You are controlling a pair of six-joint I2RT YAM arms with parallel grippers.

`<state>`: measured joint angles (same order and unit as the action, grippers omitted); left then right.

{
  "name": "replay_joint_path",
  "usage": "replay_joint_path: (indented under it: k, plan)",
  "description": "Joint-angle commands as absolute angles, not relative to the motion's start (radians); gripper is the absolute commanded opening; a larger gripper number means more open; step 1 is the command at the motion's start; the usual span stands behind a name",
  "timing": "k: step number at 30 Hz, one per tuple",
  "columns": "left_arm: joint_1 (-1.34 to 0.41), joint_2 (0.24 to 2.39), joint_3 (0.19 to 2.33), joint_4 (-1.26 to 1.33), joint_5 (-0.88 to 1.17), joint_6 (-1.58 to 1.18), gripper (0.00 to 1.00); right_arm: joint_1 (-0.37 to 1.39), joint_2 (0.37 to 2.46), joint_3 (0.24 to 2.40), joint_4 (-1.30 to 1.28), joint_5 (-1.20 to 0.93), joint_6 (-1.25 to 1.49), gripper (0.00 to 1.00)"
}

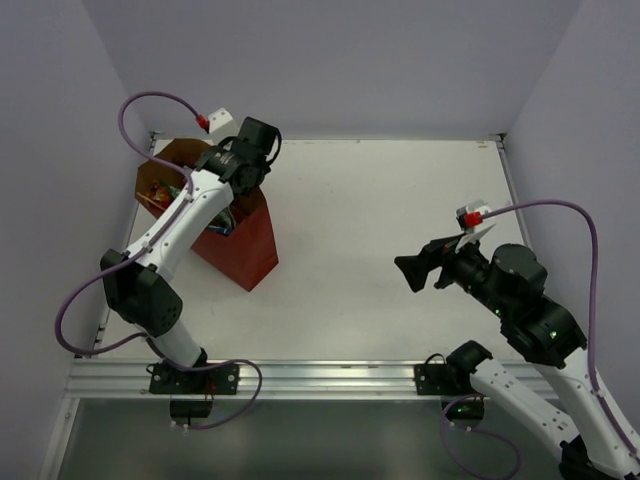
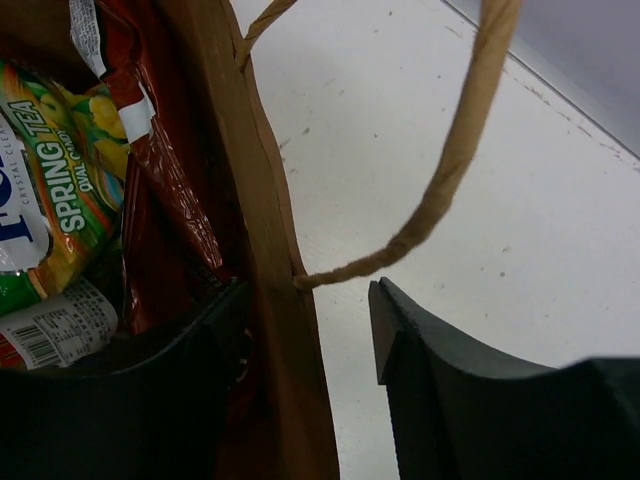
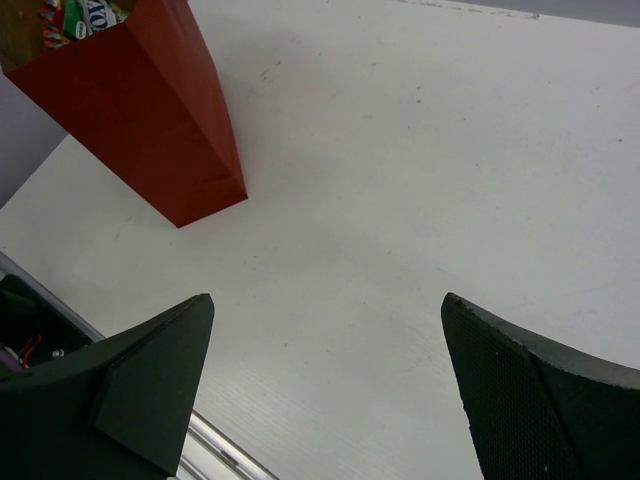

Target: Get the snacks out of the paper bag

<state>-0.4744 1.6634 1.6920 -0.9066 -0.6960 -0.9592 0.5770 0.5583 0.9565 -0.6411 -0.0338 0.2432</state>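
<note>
While the paper bag [image 1: 240, 245] stands near the table's far-left corner with the snacks [image 2: 60, 190] packed inside, the left gripper [image 2: 310, 300] straddles its wall: one finger in, one out, parted, pinching nothing. No packet is out. Next, I'd judge, it must close on the bag's wall. The right gripper [image 3: 325, 320] hangs wide open and empty near the right edge. White table [image 1: 400, 200], pale lilac walls [image 1: 350, 60].

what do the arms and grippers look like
Both the left arm and right arm have white links, black joints and a trailing purple cable with a red plug. The left gripper and right gripper are matte black with tapering wedge fingers. Small green lights glow on the right arm.
</note>
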Motion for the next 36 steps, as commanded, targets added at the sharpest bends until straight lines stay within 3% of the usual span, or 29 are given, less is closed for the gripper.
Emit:
replay_joint_path:
  k: [1,3,10,14,23,31,35,36]
  plan:
    - [-0.448,1.687,1.73,-0.893,-0.732,-0.989,0.56,0.581,0.542,0.951,-0.643,-0.003,0.219,0.99]
    - [-0.446,1.7,1.744,-0.899,-0.735,-0.982,0.51,0.583,0.535,0.95,-0.643,-0.002,0.218,0.99]
    - [-0.465,1.721,1.76,-0.94,-0.666,-0.937,0.13,0.581,0.526,0.948,-0.641,-0.002,0.213,0.99]
    - [-0.531,1.684,1.706,-0.95,-0.629,-0.887,0.0,0.583,0.523,0.951,-0.641,-0.002,0.213,0.99]
    - [-0.716,1.56,1.611,-0.986,-0.48,-0.877,0.0,0.583,0.535,0.968,-0.649,0.0,0.218,0.99]
    - [-0.906,1.583,1.589,-1.023,-0.414,-0.934,0.02,0.583,0.552,0.982,-0.649,-0.009,0.227,0.99]
    - [-0.922,1.55,1.591,-1.039,-0.439,-0.953,0.23,0.581,0.558,0.992,-0.657,-0.011,0.224,0.99]
    - [-0.922,1.539,1.595,-1.039,-0.463,-0.953,0.39,0.581,0.558,0.994,-0.657,-0.011,0.222,0.99]
